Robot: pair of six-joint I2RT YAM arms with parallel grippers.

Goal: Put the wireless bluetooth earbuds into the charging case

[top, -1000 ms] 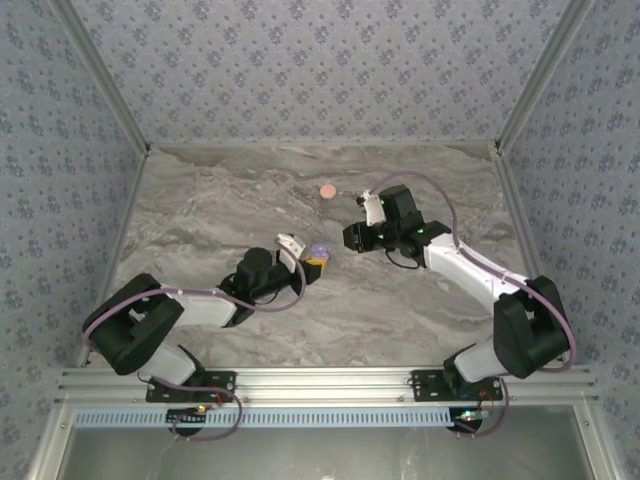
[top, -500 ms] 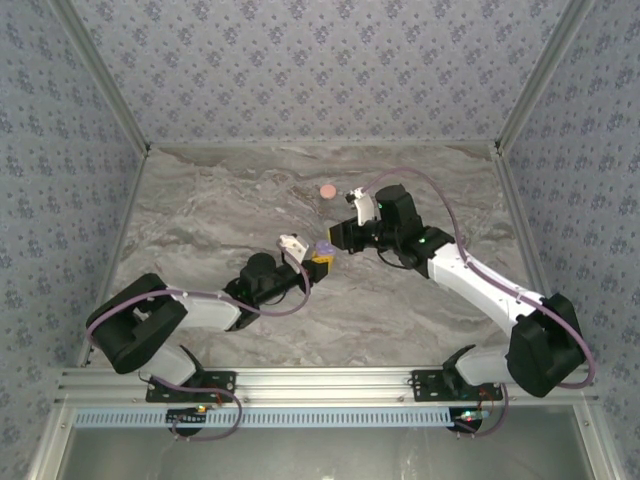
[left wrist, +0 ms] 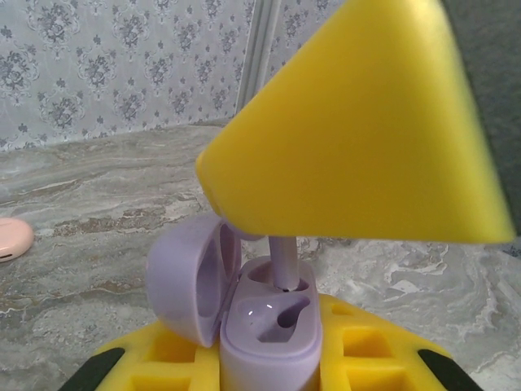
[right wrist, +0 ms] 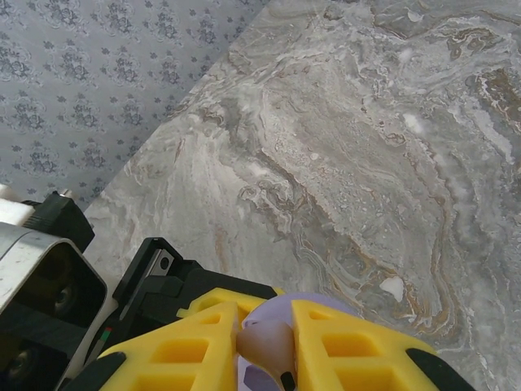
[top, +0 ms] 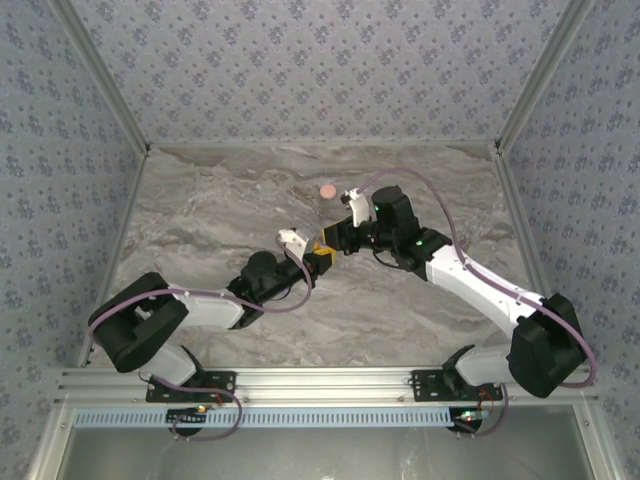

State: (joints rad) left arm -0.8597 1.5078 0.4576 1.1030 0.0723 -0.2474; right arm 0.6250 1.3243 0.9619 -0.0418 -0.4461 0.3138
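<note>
Marble tabletop (top: 200, 210): lavender earbud (right wrist: 265, 346) stem-down in open charging case (left wrist: 264, 326).
Likely light, slick; right gripper (right wrist: 267, 326) pinches its head, left gripper (left wrist: 269, 365) clamps case.

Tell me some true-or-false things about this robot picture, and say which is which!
1. The purple case has its lid open. True.
2. The left gripper holds the purple case. True.
3. The right gripper is empty. False: it pinches a purple earbud.
4. The pink disc sits inside the purple case. False: it lies on the table, apart from the case.
</note>
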